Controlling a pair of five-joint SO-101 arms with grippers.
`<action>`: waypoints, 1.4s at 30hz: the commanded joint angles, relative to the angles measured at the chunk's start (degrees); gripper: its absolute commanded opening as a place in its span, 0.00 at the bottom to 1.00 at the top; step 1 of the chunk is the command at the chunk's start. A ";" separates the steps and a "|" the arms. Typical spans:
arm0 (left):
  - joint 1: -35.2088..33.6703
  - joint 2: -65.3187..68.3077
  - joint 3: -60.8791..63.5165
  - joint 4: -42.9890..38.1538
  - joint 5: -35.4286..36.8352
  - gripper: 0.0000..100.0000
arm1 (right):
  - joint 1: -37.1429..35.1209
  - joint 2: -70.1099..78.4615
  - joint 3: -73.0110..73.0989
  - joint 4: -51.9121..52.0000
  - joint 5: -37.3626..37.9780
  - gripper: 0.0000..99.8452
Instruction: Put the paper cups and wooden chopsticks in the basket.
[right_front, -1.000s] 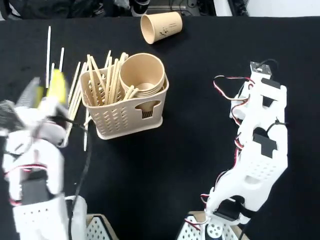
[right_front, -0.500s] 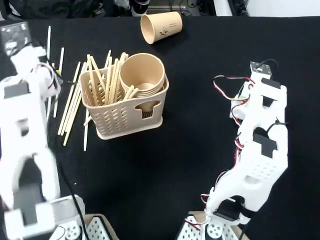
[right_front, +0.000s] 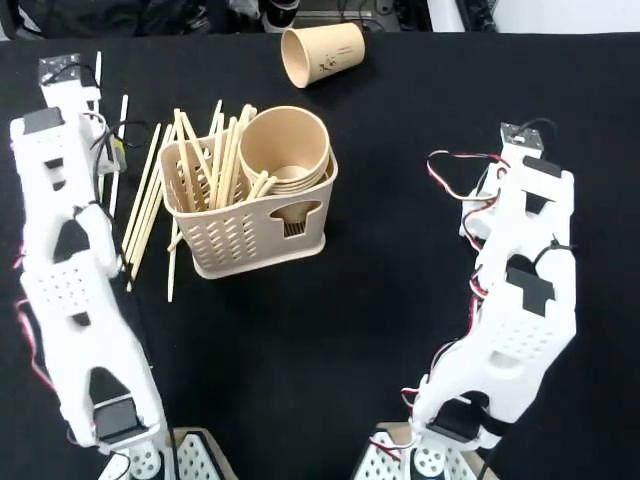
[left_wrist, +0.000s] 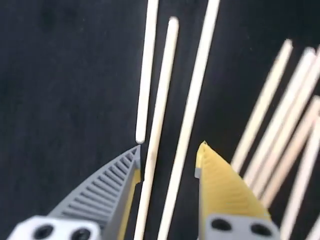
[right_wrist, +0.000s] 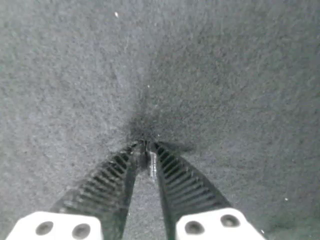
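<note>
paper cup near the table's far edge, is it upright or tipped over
Tipped over. The paper cup lies on its side, its open mouth facing sideways, well apart from the basket.

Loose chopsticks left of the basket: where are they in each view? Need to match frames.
High view: loose chopsticks lie on the black cloth, between the basket and the left arm.
Left wrist view: loose chopsticks run away from the camera, two of them passing between the fingers of the open left gripper.
Right wrist view: shut right gripper over black cloth.
Shared landmark: the black cloth.
</note>
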 joint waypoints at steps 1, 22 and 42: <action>-0.13 9.41 -22.11 3.69 -0.44 0.19 | 0.00 -1.36 0.31 -0.18 0.26 0.01; -2.33 25.93 -41.54 20.40 4.13 0.03 | 0.00 -1.36 0.31 -0.18 0.09 0.01; -0.22 -38.24 8.66 26.20 10.90 0.03 | 0.00 -1.36 0.31 -0.18 0.09 0.01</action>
